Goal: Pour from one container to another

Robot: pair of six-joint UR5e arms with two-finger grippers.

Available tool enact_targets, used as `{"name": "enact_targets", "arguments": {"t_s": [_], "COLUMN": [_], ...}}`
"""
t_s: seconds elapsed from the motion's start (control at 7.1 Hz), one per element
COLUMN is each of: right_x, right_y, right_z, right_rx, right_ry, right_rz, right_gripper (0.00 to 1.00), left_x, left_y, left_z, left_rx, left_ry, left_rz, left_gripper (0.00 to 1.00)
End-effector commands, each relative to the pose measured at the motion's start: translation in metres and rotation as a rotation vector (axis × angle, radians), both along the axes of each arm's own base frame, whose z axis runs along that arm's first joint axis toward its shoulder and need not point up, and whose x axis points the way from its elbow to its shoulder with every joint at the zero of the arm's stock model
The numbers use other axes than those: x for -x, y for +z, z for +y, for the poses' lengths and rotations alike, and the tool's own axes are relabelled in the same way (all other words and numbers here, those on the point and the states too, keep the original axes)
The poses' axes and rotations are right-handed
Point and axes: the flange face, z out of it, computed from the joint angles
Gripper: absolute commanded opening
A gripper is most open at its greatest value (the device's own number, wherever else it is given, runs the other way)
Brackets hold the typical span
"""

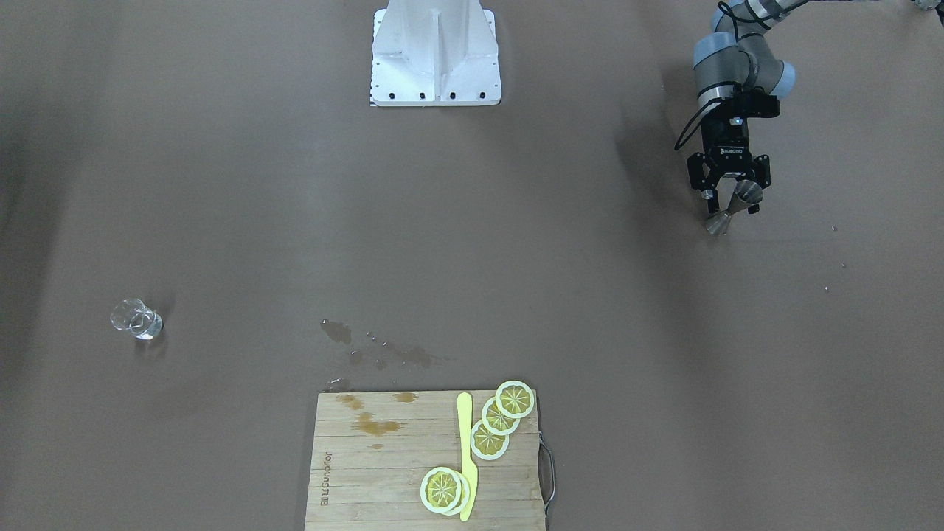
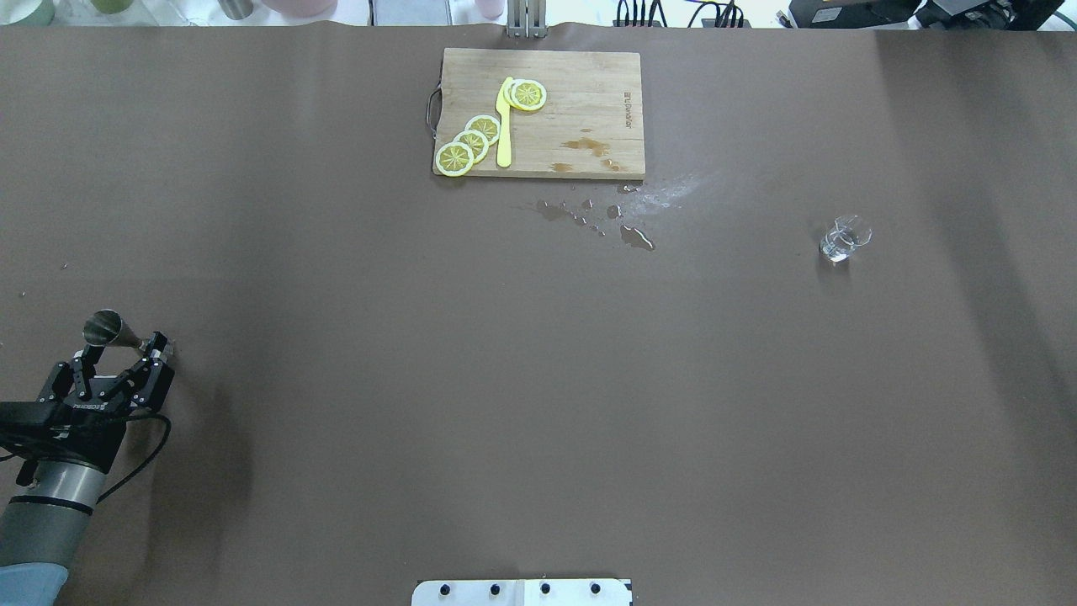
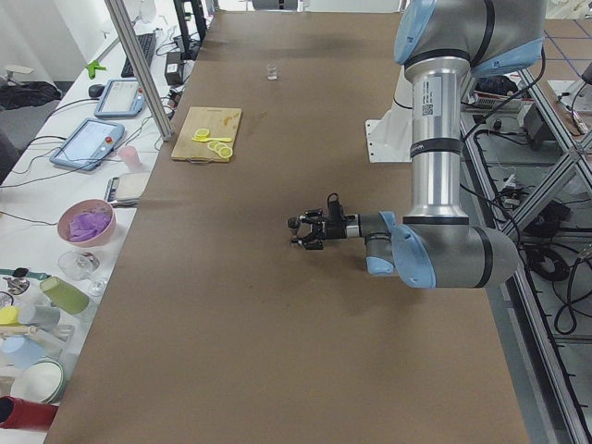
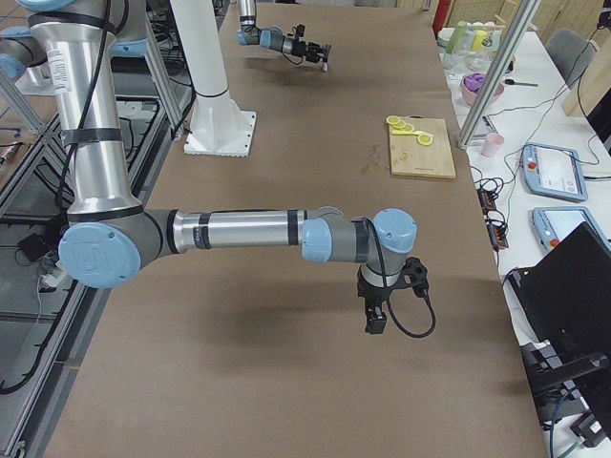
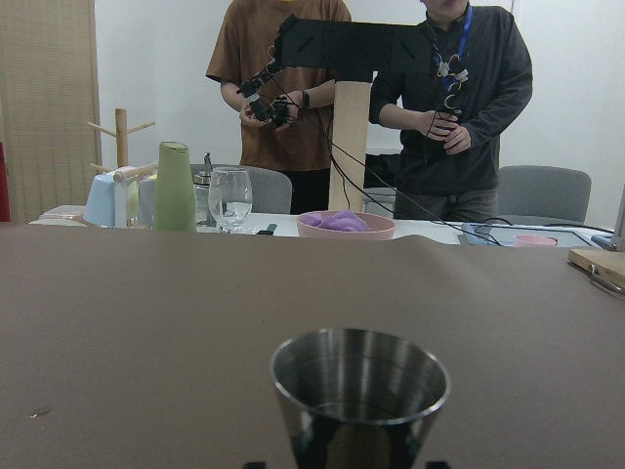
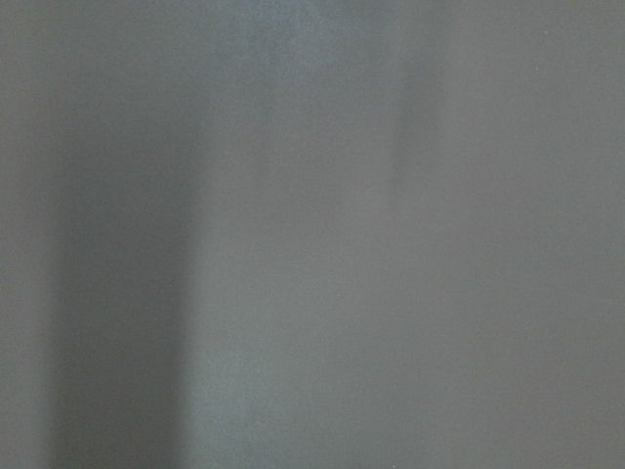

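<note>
Brown paper covers the surface point(image 2: 538, 379); at the overhead frame's lower left my left claw point(image 2: 124, 348) sits spread, level around the upright conical steel jigger point(image 2: 108, 329), so it should stay standing on the table as the claw lets go and backs away.

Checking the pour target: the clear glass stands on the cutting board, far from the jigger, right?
No. The clear glass stands on the table itself, apart from the cutting board, as the overhead exterior view shows. It is indeed far from the jigger.
</note>
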Motion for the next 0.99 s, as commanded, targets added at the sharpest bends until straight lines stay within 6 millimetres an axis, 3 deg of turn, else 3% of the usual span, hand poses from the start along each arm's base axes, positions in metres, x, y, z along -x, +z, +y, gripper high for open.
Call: {"name": "enact_targets", "arguments": {"t_s": [0.0,0.14,0.28,0.42,0.56,0.7,0.85], "right_x": [-0.006,-0.005,-0.015,-0.014,-0.014,-0.013,-0.015], "right_y": [-0.021,-0.039,-0.041,-0.057,-0.051,-0.043,-0.04], "right_z": [-0.005,-0.008,0.011,0.028,0.041,0.048,0.049], "right_rx": [-0.022,-0.041,-0.025,-0.056,-0.04,-0.024,-0.019], "right_ry": [0.013,0.016,0.036,0.036,0.035,0.034,0.036], "right_rz": [0.047,0.023,0.01,-0.007,-0.018,-0.016,-0.004], "right_gripper": [1.0,1.0,1.0,1.0,1.0,1.0,1.0], "left_x": [0.0,0.001,0.003,0.005,0.005,0.024,0.038], "left_y": [-0.003,-0.006,-0.014,-0.029,-0.049,-0.058,-0.054], "left_z": [0.0,0.0,0.0,-0.001,-0.003,-0.002,-0.001], "left_rx": [-0.002,-0.003,-0.004,-0.004,-0.008,-0.012,-0.011], "left_ry": [-0.001,0.0,-0.002,-0.003,-0.006,-0.004,-0.005], "left_rz": [0.001,0.004,0.012,0.019,0.017,-0.01,-0.028], "left_gripper": [0.98,0.98,0.98,0.98,0.98,0.98,0.98]}}
